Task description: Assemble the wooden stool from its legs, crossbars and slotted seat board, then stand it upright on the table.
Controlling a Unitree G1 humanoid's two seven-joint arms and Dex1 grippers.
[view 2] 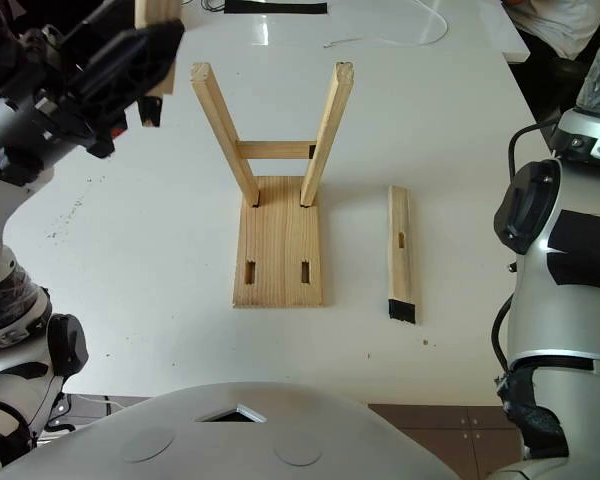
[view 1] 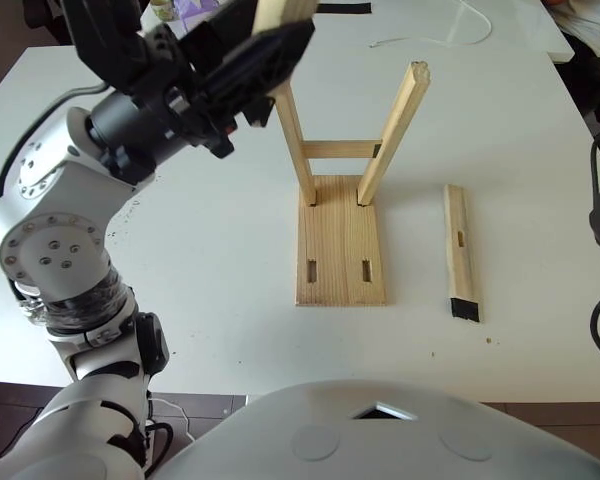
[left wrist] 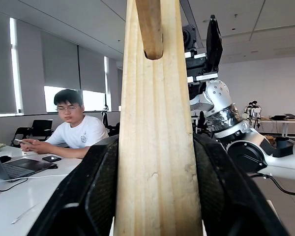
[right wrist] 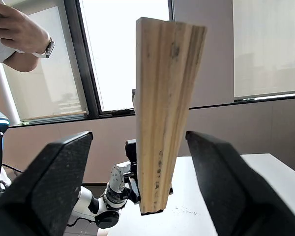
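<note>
The slotted seat board (view 1: 340, 250) lies flat on the white table (view 1: 200, 240). Two legs (view 1: 392, 130) stand tilted in its far slots, joined by a crossbar (view 1: 338, 150). The two near slots are bare. A loose leg (view 1: 460, 250) with a black end lies to the right of the board. My left gripper (view 1: 270, 45) is raised over the far left of the board, shut on another leg (left wrist: 157, 147) that has a crossbar end (left wrist: 150, 29) stuck in it. My right gripper (right wrist: 138, 135) is open. A wooden leg end (right wrist: 162, 98) shows between its spread fingers (right wrist: 54, 187), with a gap on each side.
A white cable (view 1: 450, 35) and a black strip (view 1: 342, 8) lie at the table's far edge. My right arm (view 2: 560, 250) rises along the table's right side. The table's near edge runs just in front of the board.
</note>
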